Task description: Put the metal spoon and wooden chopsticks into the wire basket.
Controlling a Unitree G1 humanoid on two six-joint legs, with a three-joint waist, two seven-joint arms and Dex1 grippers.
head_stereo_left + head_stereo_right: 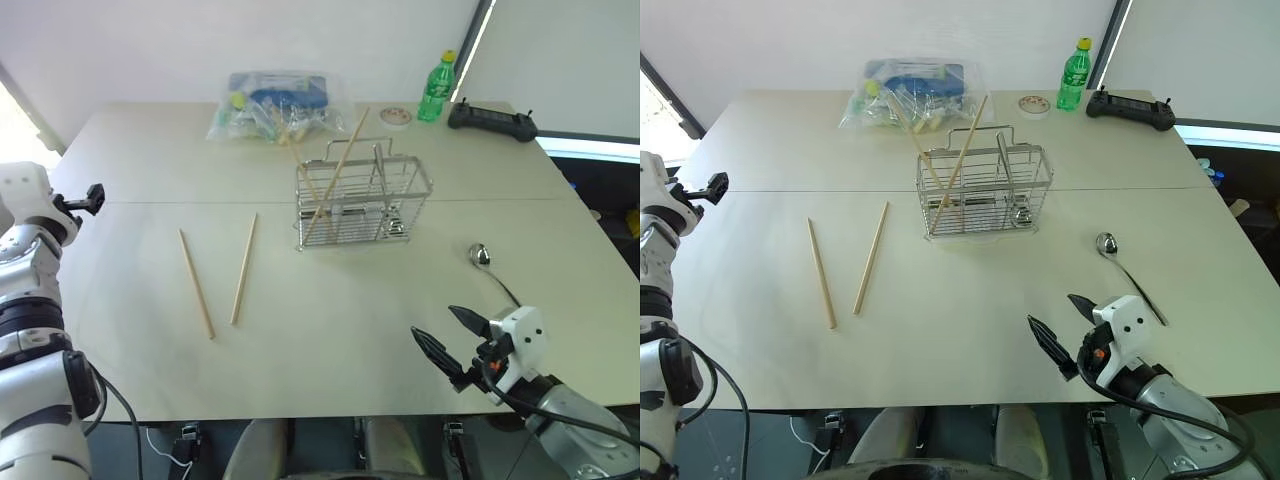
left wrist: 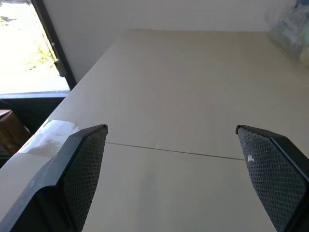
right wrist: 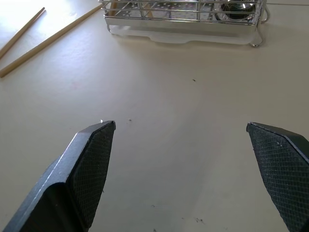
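I see a silver wire basket (image 1: 983, 193) standing upright mid-worktop, two wooden chopsticks (image 1: 958, 163) leaning crossed inside its left end, tips poking above the rim. Two more tan chopsticks (image 1: 845, 261) lie flat to its left, forming a narrow V. A shiny metal spoon (image 1: 1127, 262) lies flat to the right, bowl nearest the basket.

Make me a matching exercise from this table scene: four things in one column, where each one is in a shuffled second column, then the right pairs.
Things:
1. metal spoon
2. two chopsticks in a V
3. green bottle
4. wire basket

Places:
A. standing at the table's far edge
B. lying flat, left of the basket
C. mid-table, with two chopsticks leaning in it
D. lying flat, right of the basket

Pairs: 1-D, 2-B, 3-A, 4-C
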